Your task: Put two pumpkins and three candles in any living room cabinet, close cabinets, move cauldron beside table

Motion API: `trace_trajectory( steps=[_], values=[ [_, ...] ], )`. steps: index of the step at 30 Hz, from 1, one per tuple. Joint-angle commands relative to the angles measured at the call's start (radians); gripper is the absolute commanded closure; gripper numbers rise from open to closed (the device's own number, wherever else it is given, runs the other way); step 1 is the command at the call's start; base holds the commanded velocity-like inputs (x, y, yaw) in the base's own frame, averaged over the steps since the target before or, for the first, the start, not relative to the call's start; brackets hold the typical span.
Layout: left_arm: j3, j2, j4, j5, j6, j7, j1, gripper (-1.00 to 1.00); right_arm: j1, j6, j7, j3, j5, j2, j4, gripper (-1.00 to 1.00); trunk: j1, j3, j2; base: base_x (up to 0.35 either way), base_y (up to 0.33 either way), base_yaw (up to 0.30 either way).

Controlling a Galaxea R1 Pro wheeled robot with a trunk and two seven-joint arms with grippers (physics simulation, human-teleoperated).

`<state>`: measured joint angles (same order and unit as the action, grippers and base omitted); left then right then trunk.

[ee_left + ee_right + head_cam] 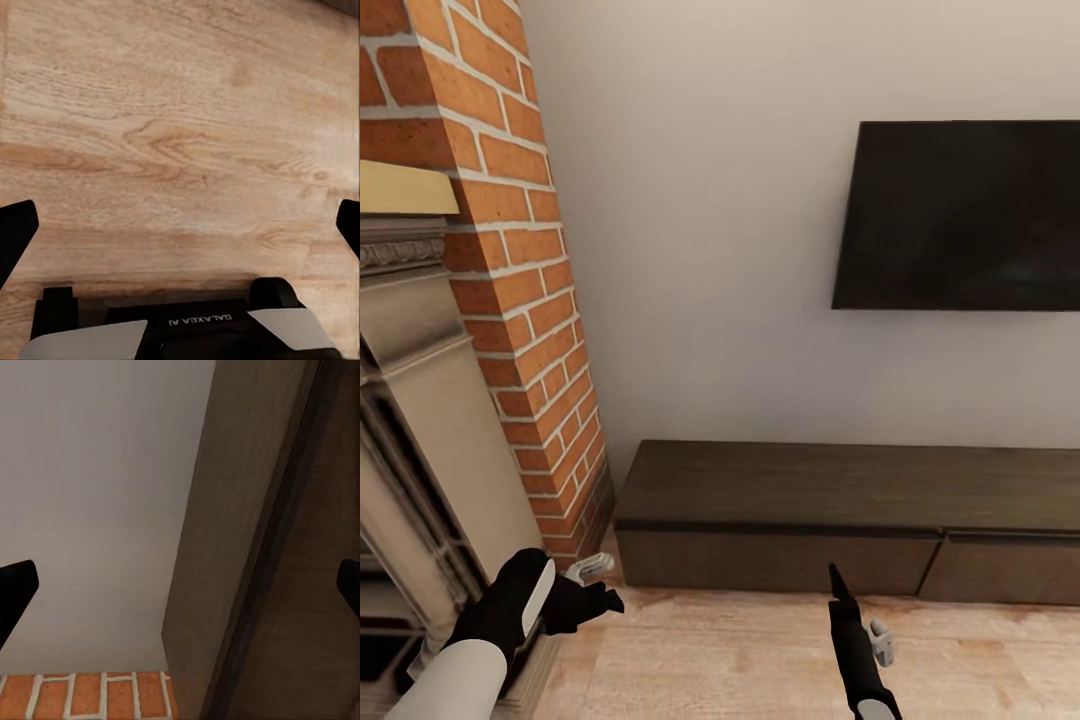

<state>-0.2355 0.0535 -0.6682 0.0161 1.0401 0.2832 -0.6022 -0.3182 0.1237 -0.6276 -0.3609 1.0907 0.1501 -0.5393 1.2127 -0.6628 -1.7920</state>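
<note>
The long low dark-brown cabinet (pixel 810 490) stands against the pale wall under a television, and both drawer fronts that I see are shut. My right gripper (pixel 838 590) hovers just in front of the left drawer front, open and holding nothing. The right wrist view shows its fingers spread wide (pixel 180 585) toward the cabinet (pixel 225 547). My left gripper (pixel 600 585) hangs low near the foot of the brick column. It is open and empty, with bare wooden floor between its fingers (pixel 180 225). The pumpkins, candles, cauldron and table are out of view.
A red brick column (pixel 520 300) and a pale ornate fireplace surround (pixel 420 400) rise close on the left. A black television (pixel 960 215) hangs on the wall above the cabinet. Light wooden floor (pixel 710 650) runs in front of the cabinet.
</note>
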Motion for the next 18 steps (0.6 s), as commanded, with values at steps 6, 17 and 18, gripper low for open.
trace_trajectory(
  steps=[6,17,18],
  values=[
    [-0.001,-0.003,-0.001,0.002,0.006,0.032,-0.005,-1.0,-0.001,0.007,-0.006,-0.003,0.006,-0.004,0.001,-1.0,0.023,-0.02,-0.043,0.0,0.0,0.0],
    [-0.001,-0.008,-0.002,0.0,0.007,0.056,-0.008,-1.0,-0.002,0.006,-0.018,-0.002,0.001,-0.012,-0.011,-1.0,0.065,-0.054,-0.12,0.0,0.0,0.0],
    [0.0,-0.006,-0.002,0.0,0.007,0.096,-0.008,-1.0,-0.002,0.005,-0.019,-0.001,0.0,-0.012,-0.012,-1.0,0.069,-0.057,-0.127,0.0,0.0,0.0]
  ],
)
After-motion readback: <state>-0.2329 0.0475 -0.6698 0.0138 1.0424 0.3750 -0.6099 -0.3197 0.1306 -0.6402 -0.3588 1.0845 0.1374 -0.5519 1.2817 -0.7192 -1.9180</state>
